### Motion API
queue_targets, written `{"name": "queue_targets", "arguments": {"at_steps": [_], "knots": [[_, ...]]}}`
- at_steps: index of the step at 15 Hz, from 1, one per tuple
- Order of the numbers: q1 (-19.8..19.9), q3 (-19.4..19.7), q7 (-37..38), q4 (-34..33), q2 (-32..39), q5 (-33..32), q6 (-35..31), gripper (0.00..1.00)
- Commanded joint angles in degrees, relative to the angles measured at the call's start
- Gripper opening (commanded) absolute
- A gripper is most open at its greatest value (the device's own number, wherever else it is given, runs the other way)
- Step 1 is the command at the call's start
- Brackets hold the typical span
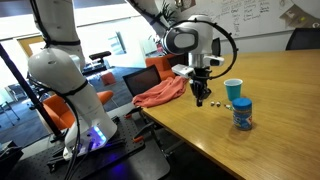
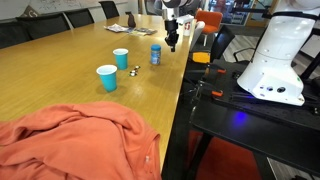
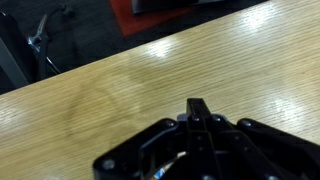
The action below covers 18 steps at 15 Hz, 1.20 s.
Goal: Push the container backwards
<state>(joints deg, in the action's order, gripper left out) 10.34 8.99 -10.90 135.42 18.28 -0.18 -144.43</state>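
The container, a short blue canister with a blue lid and printed label, stands on the wooden table in both exterior views (image 1: 242,113) (image 2: 155,54). My gripper (image 1: 200,97) (image 2: 171,45) hangs well above the table near its edge, a short way to the side of the container and apart from it. In the wrist view the fingers (image 3: 198,106) are pressed together with nothing between them, over bare wood. The container barely shows in the wrist view.
An open blue cup (image 1: 233,90) (image 2: 121,58) stands close to the container, and another cup (image 2: 107,77) stands farther along. Small dark objects (image 1: 212,102) (image 2: 135,69) lie between them. An orange-red cloth (image 1: 160,93) (image 2: 70,140) drapes on the table (image 1: 270,150).
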Motion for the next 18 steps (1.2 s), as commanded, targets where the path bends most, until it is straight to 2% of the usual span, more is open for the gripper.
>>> {"name": "queue_targets", "arguments": {"at_steps": [1, 7, 12, 18], "knots": [[-0.09, 0.73, 2.53, -2.17, 3.93, -2.56, -4.49, 0.0], [4.22, -1.95, -0.33, -10.06, 15.37, 0.48, -13.58, 0.0], [6.84, -3.62, -0.62, -17.94, 23.16, -0.26, -15.53, 0.0], [7.92, -4.93, -1.9, -23.38, 27.63, -0.91, -16.78, 0.0]]}}
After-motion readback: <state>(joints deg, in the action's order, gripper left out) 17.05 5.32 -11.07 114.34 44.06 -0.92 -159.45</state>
